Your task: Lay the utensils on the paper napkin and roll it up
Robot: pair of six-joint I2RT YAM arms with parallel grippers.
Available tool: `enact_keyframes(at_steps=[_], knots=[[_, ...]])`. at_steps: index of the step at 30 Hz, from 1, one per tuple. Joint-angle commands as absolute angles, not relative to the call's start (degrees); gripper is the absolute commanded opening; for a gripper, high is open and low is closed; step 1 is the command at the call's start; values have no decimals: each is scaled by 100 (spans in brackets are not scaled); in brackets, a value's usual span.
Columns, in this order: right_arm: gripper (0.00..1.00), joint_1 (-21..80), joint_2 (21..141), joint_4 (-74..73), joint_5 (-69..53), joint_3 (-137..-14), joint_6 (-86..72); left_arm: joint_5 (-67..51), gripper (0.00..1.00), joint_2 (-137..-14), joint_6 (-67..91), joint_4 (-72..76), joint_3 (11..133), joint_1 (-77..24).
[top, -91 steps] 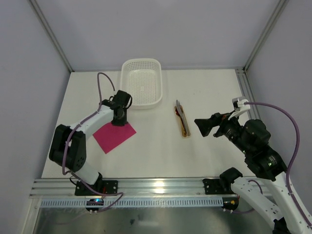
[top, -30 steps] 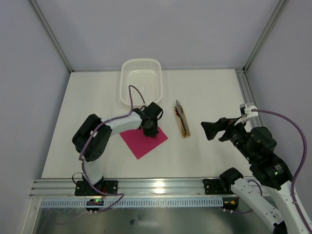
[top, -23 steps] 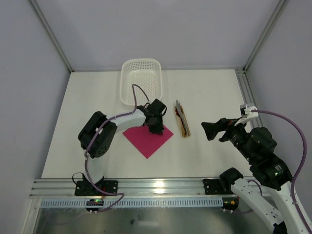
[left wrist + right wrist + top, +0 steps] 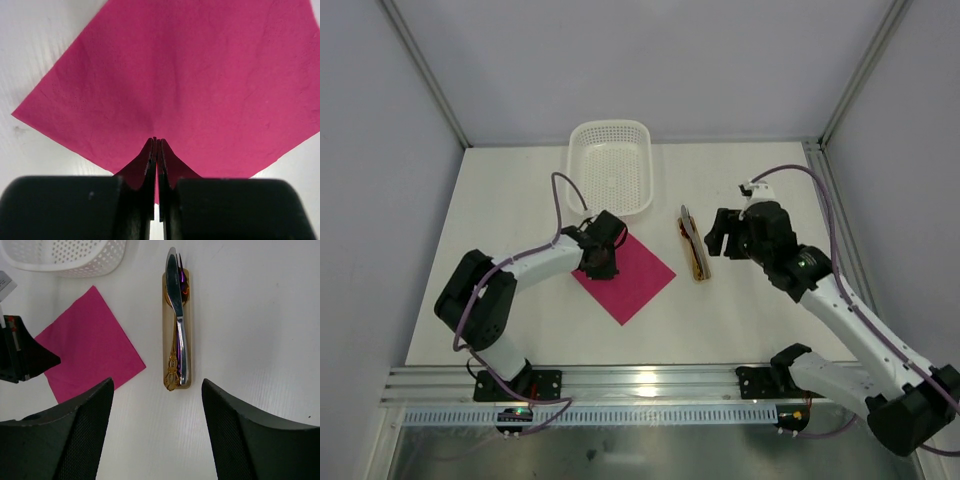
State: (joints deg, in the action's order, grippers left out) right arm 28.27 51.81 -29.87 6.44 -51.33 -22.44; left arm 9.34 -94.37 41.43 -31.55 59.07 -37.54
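The magenta paper napkin [image 4: 632,280] [image 4: 190,75] lies flat as a diamond on the white table. My left gripper [image 4: 601,262] [image 4: 157,141] is shut, its tips over the napkin's left corner. The utensils [image 4: 693,243] [image 4: 178,325], a silver knife, a gold-handled piece and a purple-tinted fork, lie stacked lengthwise on a beige strip [image 4: 188,300] right of the napkin. My right gripper [image 4: 722,233] [image 4: 156,386] hovers open just off the handle ends, nothing between its fingers.
A white perforated basket [image 4: 610,140] [image 4: 65,262] stands behind the napkin, close to its top corner. A metal rail [image 4: 640,385] runs along the near table edge. Frame posts stand at both back corners.
The left gripper dragged the napkin rightward toward the utensils, then moved back to its left corner. The right arm swung forward and left toward the utensils, its jaws narrowing a little.
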Motion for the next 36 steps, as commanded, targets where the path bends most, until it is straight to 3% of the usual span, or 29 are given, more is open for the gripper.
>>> enact_keyframes(at_steps=[1, 22, 28, 33, 36], knots=[[71, 2795, 5773, -2373, 878, -5536, -2057, 739, 5, -9360, 4157, -2682, 5740, -3806], [64, 2707, 6951, -1653, 1134, -5467, -1969, 299, 5, -9062, 4895, -2171, 4834, -4236], [50, 2707, 7443, -1573, 1029, -5598, -1758, 439, 6, -8641, 5097, -2451, 4799, -4280], [43, 2698, 8129, -1503, 958, -5809, -1583, 554, 15, -8105, 5080, -2724, 5035, -4280], [39, 2707, 8735, -1616, 1037, -6229, -1425, 702, 30, -7700, 4870, -2882, 5378, -4272]])
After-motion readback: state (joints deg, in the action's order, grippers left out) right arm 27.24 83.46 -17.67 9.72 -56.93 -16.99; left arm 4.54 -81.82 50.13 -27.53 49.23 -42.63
